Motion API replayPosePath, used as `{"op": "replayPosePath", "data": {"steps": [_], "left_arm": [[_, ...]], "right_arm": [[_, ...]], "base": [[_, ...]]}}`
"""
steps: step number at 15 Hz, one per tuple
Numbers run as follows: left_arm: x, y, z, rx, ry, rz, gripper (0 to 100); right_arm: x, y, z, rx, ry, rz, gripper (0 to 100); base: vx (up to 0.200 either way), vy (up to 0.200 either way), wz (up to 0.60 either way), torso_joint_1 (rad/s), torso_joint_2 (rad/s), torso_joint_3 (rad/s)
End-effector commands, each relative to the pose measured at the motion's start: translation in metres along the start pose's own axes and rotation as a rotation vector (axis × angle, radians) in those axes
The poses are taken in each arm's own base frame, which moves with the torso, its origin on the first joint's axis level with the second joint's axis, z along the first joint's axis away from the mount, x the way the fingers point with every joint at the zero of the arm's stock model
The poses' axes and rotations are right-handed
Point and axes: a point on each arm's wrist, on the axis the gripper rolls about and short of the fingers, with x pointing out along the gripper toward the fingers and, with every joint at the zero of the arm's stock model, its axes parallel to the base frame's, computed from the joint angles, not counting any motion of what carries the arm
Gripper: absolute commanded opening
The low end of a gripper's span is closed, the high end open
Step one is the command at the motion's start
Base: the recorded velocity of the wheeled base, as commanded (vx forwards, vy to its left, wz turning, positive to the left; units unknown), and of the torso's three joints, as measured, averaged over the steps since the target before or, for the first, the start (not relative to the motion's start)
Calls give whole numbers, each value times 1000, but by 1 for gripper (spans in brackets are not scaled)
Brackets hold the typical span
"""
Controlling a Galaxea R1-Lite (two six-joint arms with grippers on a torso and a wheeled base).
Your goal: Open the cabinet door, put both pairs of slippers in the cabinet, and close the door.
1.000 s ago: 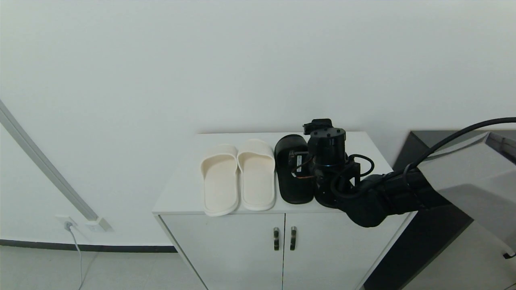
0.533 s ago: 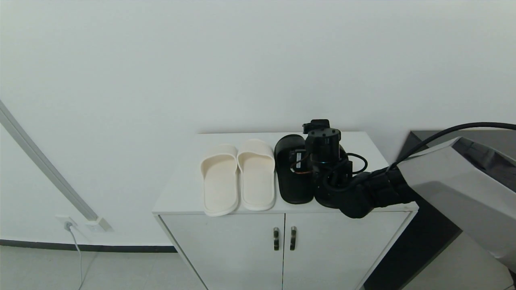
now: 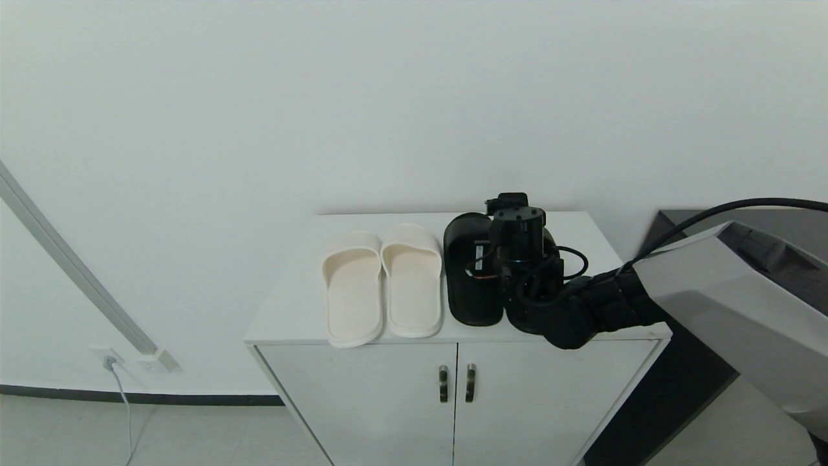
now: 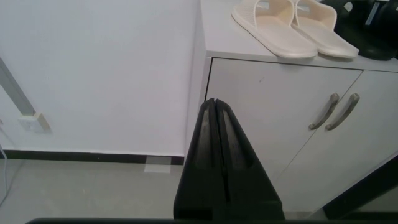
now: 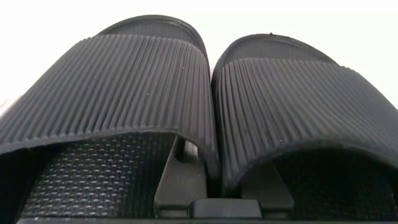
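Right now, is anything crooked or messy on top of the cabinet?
Nothing is spilled or broken. The cream slippers and black slippers stand in a neat row on the cabinet top. One small oddity: the cream pair's heels poke slightly past its front edge, above the shut doors.

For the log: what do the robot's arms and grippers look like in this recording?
The right arm has a boxy silver-grey forearm shell, then a black wrist topped by a bolted cylindrical housing, with thin looped wires beside it and one thick black cable running along it. The left gripper has two flat matte-black fingers that taper to a narrow tip.
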Motion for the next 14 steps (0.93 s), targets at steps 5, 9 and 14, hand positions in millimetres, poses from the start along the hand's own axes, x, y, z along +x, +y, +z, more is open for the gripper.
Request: {"op": "replayPosePath", "data": {"steps": [5, 9, 14], "left_arm": [[0, 0, 0, 2, -2, 0, 0], [0, 0, 0, 2, 0, 0, 0], [0, 0, 0, 2, 1, -1, 0]], "right_arm": [[-59, -31, 45, -15, -15, 93, 0], [-150, -68, 40, -112, 72, 408, 0], [-223, -106, 39, -113, 90, 792, 0]], "base": [[0, 0, 0, 0, 0, 0], [0, 0, 0, 0, 0, 0], [0, 0, 0, 0, 0, 0]]}}
